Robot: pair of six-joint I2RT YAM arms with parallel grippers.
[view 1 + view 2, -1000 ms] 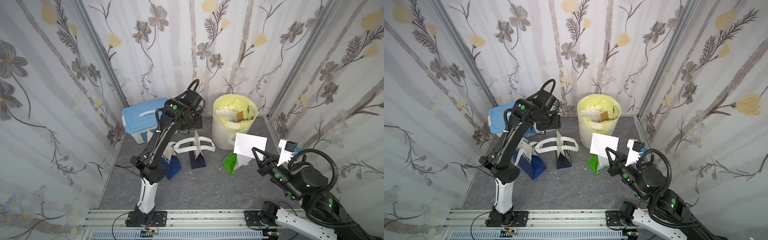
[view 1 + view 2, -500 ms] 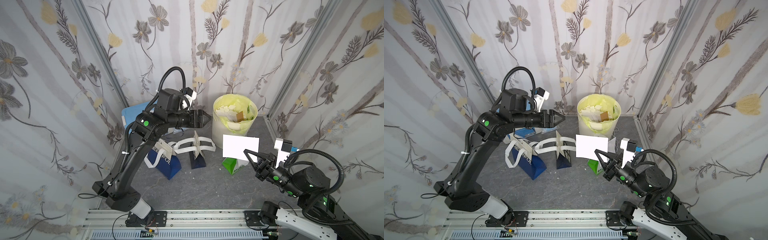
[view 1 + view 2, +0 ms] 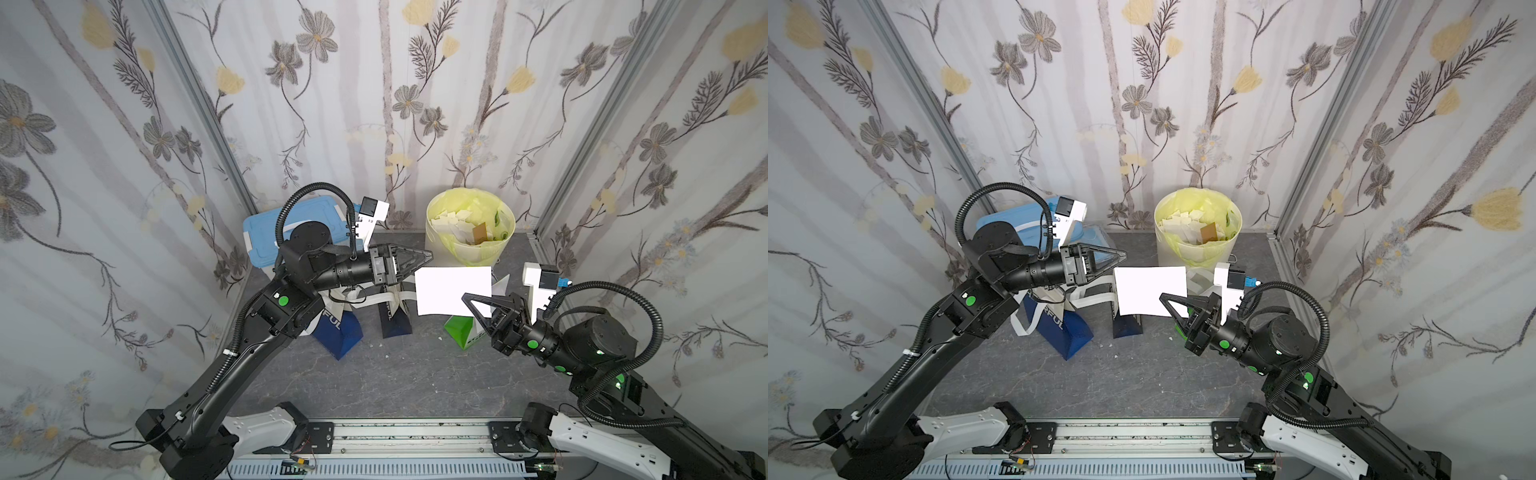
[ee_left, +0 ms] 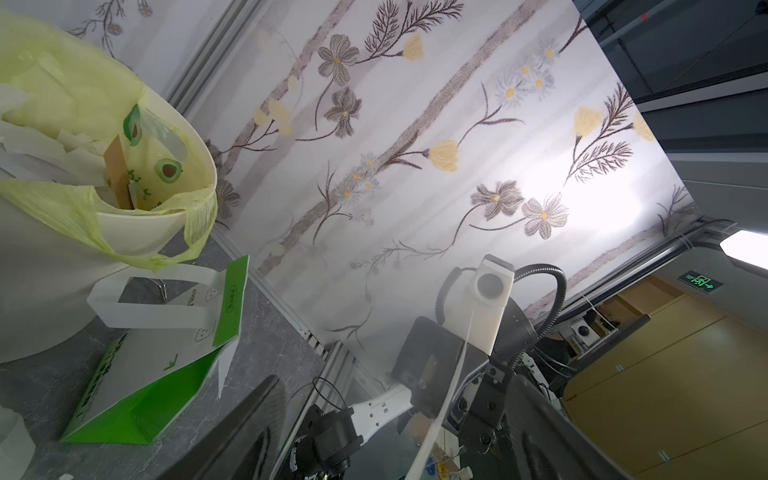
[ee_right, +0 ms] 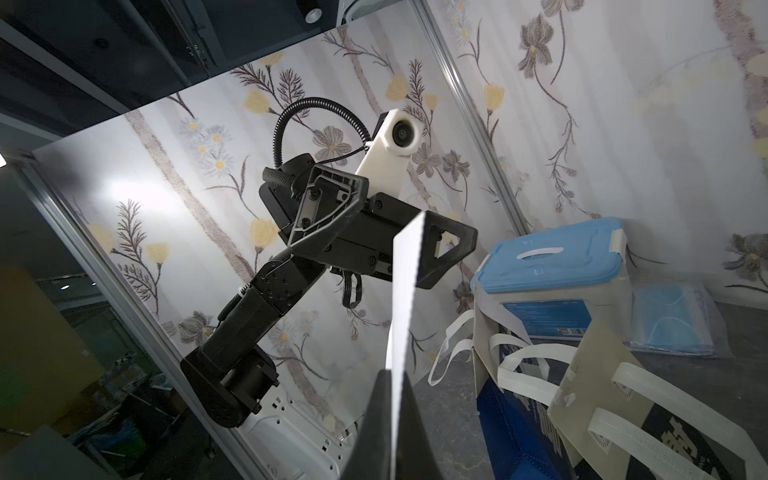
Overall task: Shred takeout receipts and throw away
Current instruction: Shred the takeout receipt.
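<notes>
**A:** Where is the receipt (image 3: 453,291), and how is it oriented?

**B:** It is held in the air, above the green bag (image 3: 461,332) and in front of the lined bin (image 3: 469,232). The right gripper (image 3: 465,297) is clamped on its lower edge near the right corner. The long axis runs level, side to side across the cell. The free short edge points at the left gripper (image 3: 422,262). The right wrist view shows the sheet (image 5: 405,299) edge-on, as a narrow strip.

**A:** What is the left gripper's state?

**B:** Its jaws are spread and hold nothing. In the left wrist view the paper's edge (image 4: 446,399) lines up with the gap between the fingers. Whether they touch it cannot be told.

**A:** What has changed from a second ago?

**B:** The left arm was folded back over the blue bag (image 3: 338,332) and navy bag (image 3: 395,322). It has since swung out level, and its tip is now just beside the sheet. The receipt was tilted and sat further to the right. It is now squared up and shifted toward the left arm.
</notes>
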